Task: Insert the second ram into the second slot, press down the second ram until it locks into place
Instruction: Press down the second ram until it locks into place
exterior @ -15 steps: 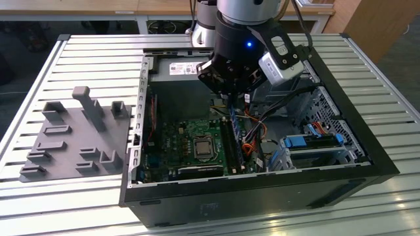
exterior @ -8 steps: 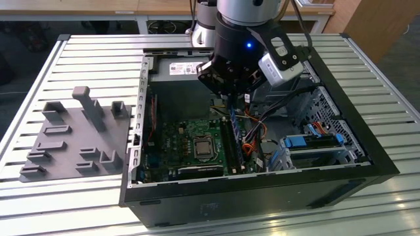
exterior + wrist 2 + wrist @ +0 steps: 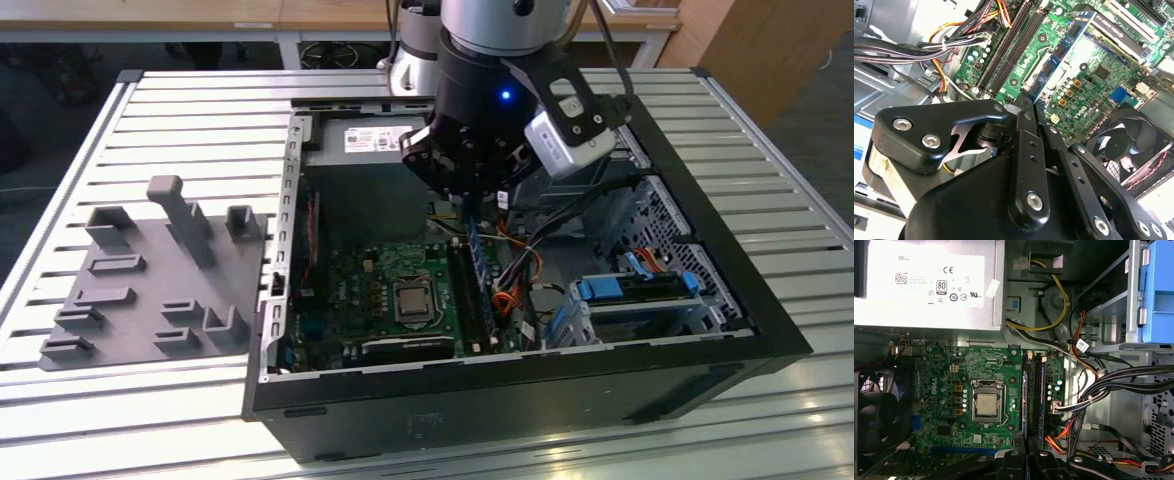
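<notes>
Slatted metal table (image 3: 160,110) carries the open PC case (image 3: 534,400); gripper (image 3: 1026,102) clamped tight on the second ram (image 3: 1059,50), held lengthwise over the memory slots (image 3: 1034,395) along the motherboard (image 3: 954,365) edge beside the cables (image 3: 1114,390), likely aligned with 1 slot for straight entry.

Green motherboard (image 3: 949,385) mid-frame, processor socket (image 3: 987,405) just beside the memory slots (image 3: 1034,390). Grey power supply (image 3: 929,285) borders the board. Cable bundle (image 3: 1119,387) past the slots. Gripper (image 3: 1027,460) at the slots' end.
</notes>
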Tool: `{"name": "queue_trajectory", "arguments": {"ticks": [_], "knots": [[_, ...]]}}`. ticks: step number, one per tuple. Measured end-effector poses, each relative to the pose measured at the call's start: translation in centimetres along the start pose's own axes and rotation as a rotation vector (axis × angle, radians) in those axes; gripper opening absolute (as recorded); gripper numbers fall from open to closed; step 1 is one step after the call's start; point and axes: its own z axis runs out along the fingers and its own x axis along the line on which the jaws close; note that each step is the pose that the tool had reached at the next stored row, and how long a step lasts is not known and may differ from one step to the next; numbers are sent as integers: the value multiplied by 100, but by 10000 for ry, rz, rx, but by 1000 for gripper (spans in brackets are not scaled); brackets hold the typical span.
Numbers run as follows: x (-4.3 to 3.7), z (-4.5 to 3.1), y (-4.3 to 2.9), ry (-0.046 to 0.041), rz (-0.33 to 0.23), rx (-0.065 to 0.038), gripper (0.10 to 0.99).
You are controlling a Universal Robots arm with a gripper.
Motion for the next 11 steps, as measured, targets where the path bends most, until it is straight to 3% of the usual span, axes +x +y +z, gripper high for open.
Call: {"name": "queue_trajectory", "arguments": {"ticks": [11], "knots": [[1, 37, 0, 0, 9, -1, 137]]}}
